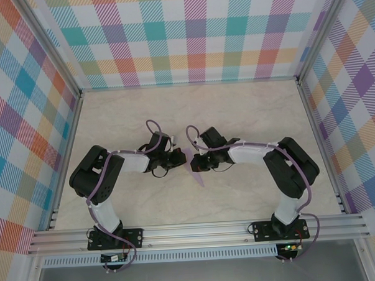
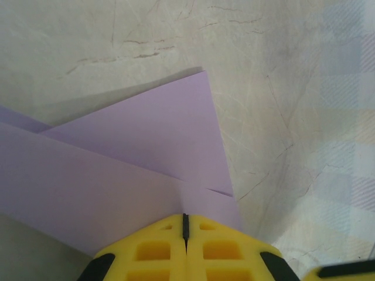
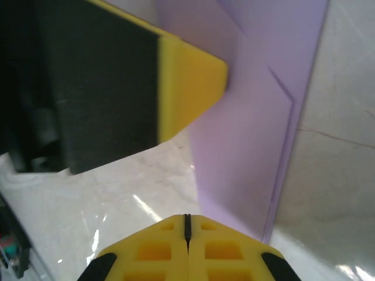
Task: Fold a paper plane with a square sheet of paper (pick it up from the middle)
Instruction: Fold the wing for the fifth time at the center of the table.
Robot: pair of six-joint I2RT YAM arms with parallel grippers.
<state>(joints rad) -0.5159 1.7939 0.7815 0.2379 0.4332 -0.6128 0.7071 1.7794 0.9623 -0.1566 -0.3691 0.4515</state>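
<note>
Two claws over table (image 1: 248, 113) | left claw (image 2: 185, 223) grasps folded paper (image 2: 146, 152) | right claw (image 3: 187, 225) clenched empty near edge | plaid walls (image 1: 195, 34) around

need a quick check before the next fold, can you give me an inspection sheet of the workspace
surface: pale marbled tabletop, no marks or spills seen
job's things: lavender paper lies mid-table between the arms, already partly folded, with overlapping layers and a pointed end
clutter: nothing seen
grippers: left gripper has its jaws closed and its tips over the paper; right gripper has its jaws closed at the paper's edge; cannot tell whether either one presses down
cables: purple cables loop along both arms, off the paper
surroundings: checked walls on three sides, aluminium rail at the near edge
</note>
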